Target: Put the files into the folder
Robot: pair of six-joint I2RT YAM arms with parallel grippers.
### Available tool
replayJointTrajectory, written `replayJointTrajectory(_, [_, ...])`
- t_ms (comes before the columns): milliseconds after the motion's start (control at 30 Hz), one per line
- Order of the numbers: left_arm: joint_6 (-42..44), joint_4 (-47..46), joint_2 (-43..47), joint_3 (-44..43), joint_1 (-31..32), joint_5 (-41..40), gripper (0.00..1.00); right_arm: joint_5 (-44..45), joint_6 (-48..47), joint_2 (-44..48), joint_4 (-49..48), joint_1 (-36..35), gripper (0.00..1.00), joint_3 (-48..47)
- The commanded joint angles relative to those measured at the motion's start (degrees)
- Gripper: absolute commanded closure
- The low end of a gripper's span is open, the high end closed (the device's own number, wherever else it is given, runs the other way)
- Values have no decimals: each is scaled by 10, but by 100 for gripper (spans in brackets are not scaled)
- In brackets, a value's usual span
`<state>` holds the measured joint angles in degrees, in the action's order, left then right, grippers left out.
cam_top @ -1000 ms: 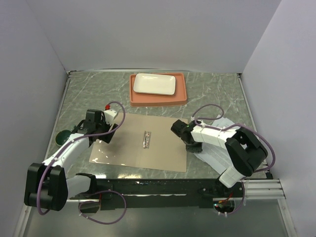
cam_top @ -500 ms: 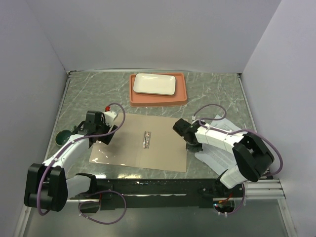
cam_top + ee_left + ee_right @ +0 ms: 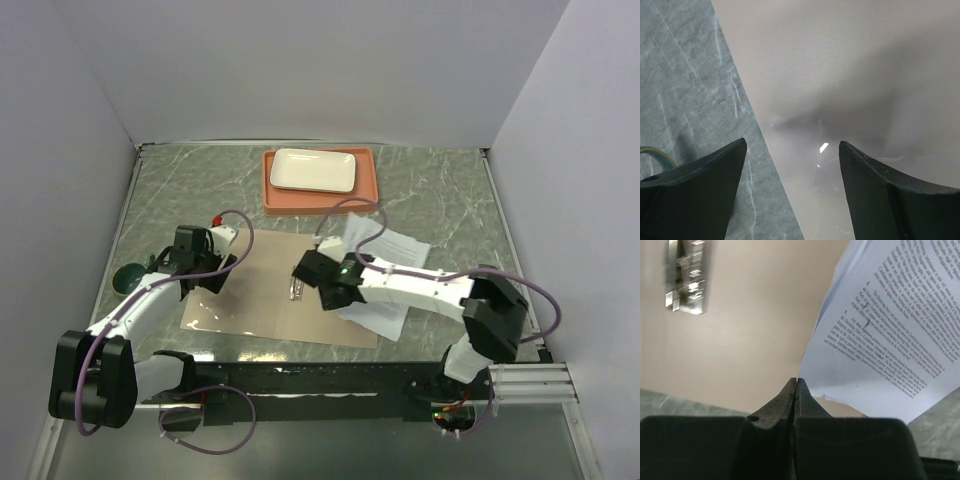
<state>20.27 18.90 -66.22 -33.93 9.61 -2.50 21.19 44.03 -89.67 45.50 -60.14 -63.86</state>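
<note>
The files (image 3: 398,250), white printed sheets, lie slanted across the right part of the tan folder (image 3: 250,305) and the table beside it. My right gripper (image 3: 314,277) is shut on their left edge, close to the folder's metal clip (image 3: 297,283). In the right wrist view the shut right gripper (image 3: 797,380) pinches the edge of the files (image 3: 890,330) above the folder (image 3: 755,330), with the clip (image 3: 686,277) at the top left. My left gripper (image 3: 207,283) stands open over the folder's left edge; the left wrist view shows that open gripper (image 3: 792,145) empty above the glossy folder (image 3: 850,65).
An orange tray (image 3: 320,203) holding a white plate (image 3: 313,170) stands at the back centre. A dark green round object (image 3: 128,275) sits by the left wall. Grey walls close in the marble table (image 3: 450,190) on the left, back and right.
The right gripper closed on the sheets at the table's right side and swung left, dragging them over the folder's right half. The left arm stayed where it was.
</note>
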Motion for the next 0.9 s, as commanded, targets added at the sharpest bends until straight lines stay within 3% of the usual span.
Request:
replayJointTrajectory(0, [0,-24,-3,-7,1,-30,19,-30,-54,-59,-41,-46,100,-45])
replayJointTrajectory(133, [-6,-31,-27,-14,-7,-43,19,-56,-74,-95,-70,-65,100,-51])
replayJointTrajectory(200, [-8,-22,-35,-23,-7,-28,19,-64,-71,-103,-70,-63,93,-56])
replayJointTrajectory(233, [-10,-19,-37,-25,-7,-22,19,-69,-73,-106,-72,-65,86,-58])
replayJointTrajectory(267, [-11,-16,-37,-31,-7,-11,19,-71,-73,-107,-72,-65,64,-61])
replayJointTrajectory(333, [-16,0,-37,-40,-6,18,19,-77,-72,-105,-69,-64,46,-74])
replayJointTrajectory(367, [-22,6,-36,-56,-4,20,19,-77,-71,-104,-61,-64,28,-80])
replayJointTrajectory(500, [-36,32,-34,-97,23,64,18,-81,-77,-55,-50,-50,6,-93])
replayJointTrajectory(600, [-49,43,-50,-126,59,79,18,-85,-83,11,-55,-2,5,-62])
replayJointTrajectory(667, [-58,43,-64,-141,95,73,18,-91,-83,45,-53,47,10,-38])
replayJointTrajectory(800, [-76,33,-118,-156,158,49,19,-105,-105,99,-31,248,17,11])
replayJointTrajectory(867, [-81,18,-137,-156,195,30,20,-110,-124,99,-25,302,17,12])
